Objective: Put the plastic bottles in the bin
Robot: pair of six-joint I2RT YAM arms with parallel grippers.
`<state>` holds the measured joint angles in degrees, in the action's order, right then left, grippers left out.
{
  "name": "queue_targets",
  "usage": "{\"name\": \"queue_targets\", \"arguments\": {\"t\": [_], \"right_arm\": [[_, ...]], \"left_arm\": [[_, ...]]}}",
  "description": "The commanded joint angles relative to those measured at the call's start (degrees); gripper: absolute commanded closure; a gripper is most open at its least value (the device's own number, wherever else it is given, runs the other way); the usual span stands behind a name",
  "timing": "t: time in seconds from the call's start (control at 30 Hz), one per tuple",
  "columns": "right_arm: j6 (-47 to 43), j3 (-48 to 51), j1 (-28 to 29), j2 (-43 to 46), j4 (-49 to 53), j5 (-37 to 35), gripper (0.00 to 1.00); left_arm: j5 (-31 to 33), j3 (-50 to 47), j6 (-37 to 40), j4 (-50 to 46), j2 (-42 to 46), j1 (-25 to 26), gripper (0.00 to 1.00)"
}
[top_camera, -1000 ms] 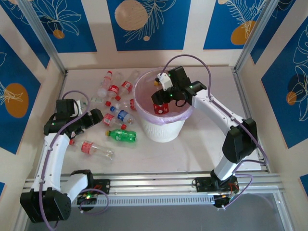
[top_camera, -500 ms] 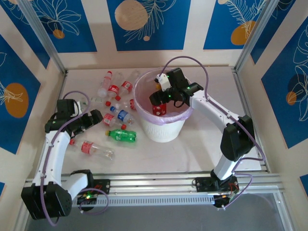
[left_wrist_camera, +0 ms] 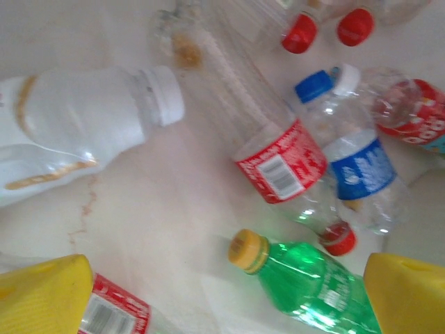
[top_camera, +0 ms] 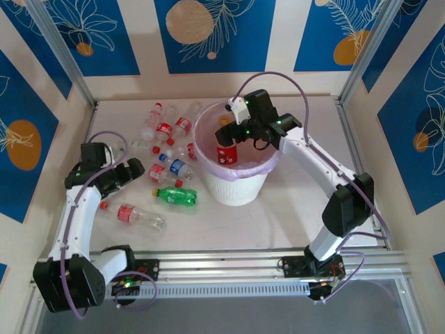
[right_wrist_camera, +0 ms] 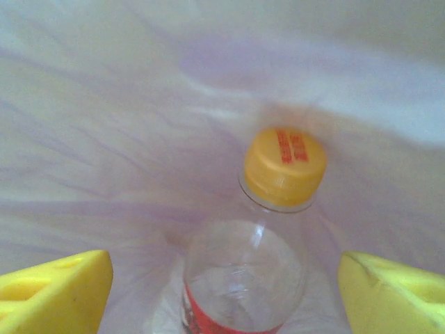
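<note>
- The left pincer [top_camera: 137,171] hangs at the left of the overhead view, barely shifted from a second ago. Its yellow fingers [left_wrist_camera: 43,299] sit in the lower corners of the left wrist view, spread wide and gripping nothing. A red-labelled bottle [left_wrist_camera: 111,314] lies right against the lower-left finger; whether they touch I cannot tell.
- Between those fingers lies the green bottle [left_wrist_camera: 309,282], yellow cap pointing left. Above it a second red-labelled bottle [left_wrist_camera: 279,168] and a blue-labelled bottle [left_wrist_camera: 358,170] lie on the pale tabletop [left_wrist_camera: 139,229].
- The loose plastic bottles [top_camera: 167,139] are all on their sides, just left of the bin [top_camera: 240,188] — none of them has moved.
- The bin stands at the centre of the overhead view, pink bag folded over its rim. Inside, the dropped bottle [top_camera: 226,152] stands roughly upright with its red label showing.
- The right pincer [top_camera: 233,132] dipped into the bin half a second ago and has now lifted a little toward the upper rim. In the right wrist view its fingers [right_wrist_camera: 55,289] are spread to the lower corners, with clear gaps on both sides of the dropped bottle's yellow cap [right_wrist_camera: 284,169] — so it holds nothing.
- That bottle looks delivered. The right arm seems free to return for another, and most of the task remains.
</note>
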<state>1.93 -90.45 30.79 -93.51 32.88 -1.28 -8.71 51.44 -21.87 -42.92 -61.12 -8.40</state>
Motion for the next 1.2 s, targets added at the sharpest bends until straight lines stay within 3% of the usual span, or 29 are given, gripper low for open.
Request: {"name": "queue_targets", "arguments": {"t": [0.0, 0.1, 0.27, 0.5, 0.7, 0.9, 1.17], "right_arm": [[1.3, -3.58, 0.25, 5.99, 2.46, 2.18, 0.15], [2.61, -3.96, -0.47, 9.23, 2.88, 2.66, 0.15], [4.21, -2.9, -2.8, 13.15, 3.21, 2.95, 0.15], [6.82, 2.2, -5.14, 18.34, 3.6, 1.28, 0.15], [7.36, 4.35, -6.48, 22.16, 5.34, -0.52, 0.15], [7.23, 4.96, -7.22, 24.16, 6.74, -1.26, 0.15], [6.37, 5.28, -8.11, 25.31, 7.8, -2.38, 0.15]], "left_arm": [[8.17, 3.11, 5.15, -1.97, -1.71, -0.82, 0.0], [7.37, 4.08, 4.57, -4.76, -1.81, -0.75, 0.0], [3.77, -0.98, -4.84, -6.5, 3.67, 0.83, 0.0], [2.81, -8.79, -26.8, 5.62, 3.31, 16.74, 0.01], [5.52, -10.76, -43.54, 12.23, -0.3, 24.78, 0.05], [7.92, -13.43, -54.59, 15.09, -4.18, 25.78, 0.11], [6.69, -14.41, -58.04, 23.19, -11.88, 25.72, 0.18]]}}
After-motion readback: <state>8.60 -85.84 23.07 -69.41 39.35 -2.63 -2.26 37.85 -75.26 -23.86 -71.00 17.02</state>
